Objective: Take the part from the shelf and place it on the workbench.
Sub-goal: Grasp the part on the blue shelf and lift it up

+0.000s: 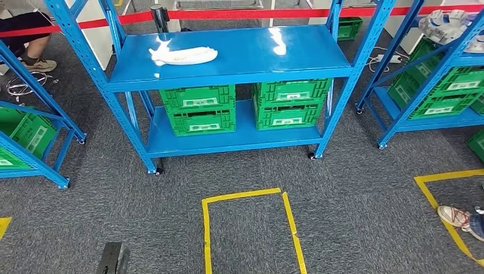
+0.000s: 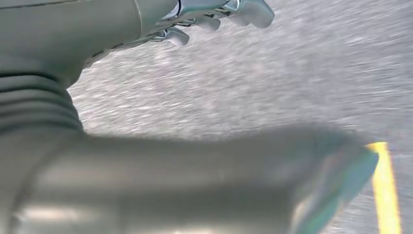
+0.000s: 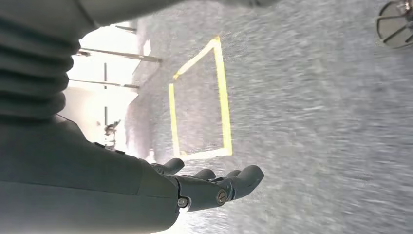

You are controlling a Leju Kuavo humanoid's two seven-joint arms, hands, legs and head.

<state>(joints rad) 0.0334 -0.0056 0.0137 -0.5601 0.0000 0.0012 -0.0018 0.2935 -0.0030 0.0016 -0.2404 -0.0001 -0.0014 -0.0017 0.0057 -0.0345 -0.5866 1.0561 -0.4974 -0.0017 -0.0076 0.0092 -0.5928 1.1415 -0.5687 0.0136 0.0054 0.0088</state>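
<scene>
Head view: white part on blue shelf, grey carpet; both hands empty, fingers apart.

White part: long, flat, glossy moulded piece with an uneven outline; lies flat on the top board of the blue shelf, lengthwise along it, on the board's left half; its left end is broader and ragged, its right end rounded.
</scene>
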